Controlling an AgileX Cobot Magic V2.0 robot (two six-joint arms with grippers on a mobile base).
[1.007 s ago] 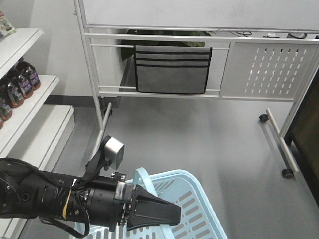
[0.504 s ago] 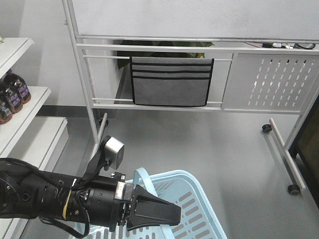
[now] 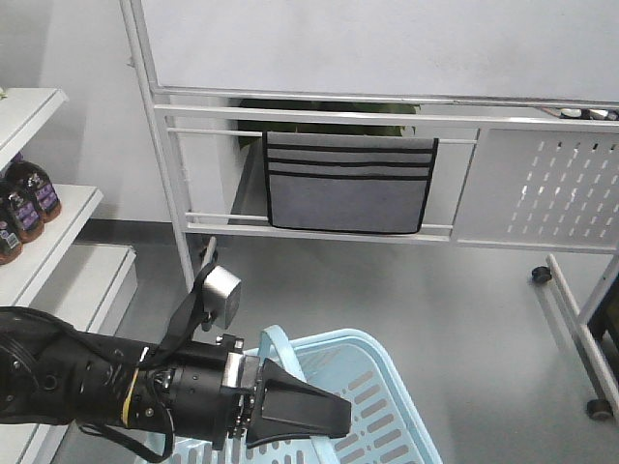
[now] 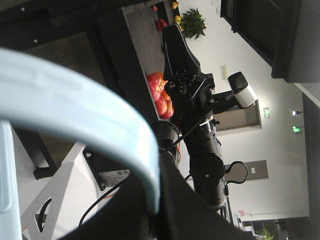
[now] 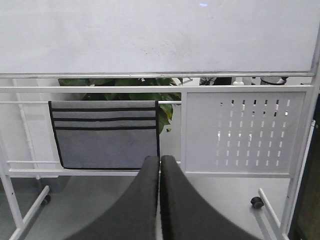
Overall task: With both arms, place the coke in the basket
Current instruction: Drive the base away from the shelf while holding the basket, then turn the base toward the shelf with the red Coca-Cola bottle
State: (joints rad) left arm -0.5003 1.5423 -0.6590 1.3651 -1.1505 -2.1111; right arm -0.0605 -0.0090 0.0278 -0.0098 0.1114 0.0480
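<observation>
The left gripper (image 3: 334,418) is clamped on the basket handle (image 3: 278,340). The left wrist view confirms it: the light blue loop passes between the pressed fingers. The basket (image 3: 382,401) hangs directly below and ahead of this gripper.

The right gripper (image 5: 159,162) has its fingers pressed together with nothing between them. It points at the whiteboard stand (image 5: 235,90).

Change over the last second: the left arm and basket hold the same place in the front view, while the stand and its grey pouch (image 3: 346,188) have shifted right and down and the shelf (image 3: 63,208) has slid left. By this judgement the base is moving, not the arms.

No coke can is identifiable. The dark bottles (image 3: 27,198) on the shelf, far left of the gripper, are too small to identify. The task appears to be in transit, with pickup not yet begun.
</observation>
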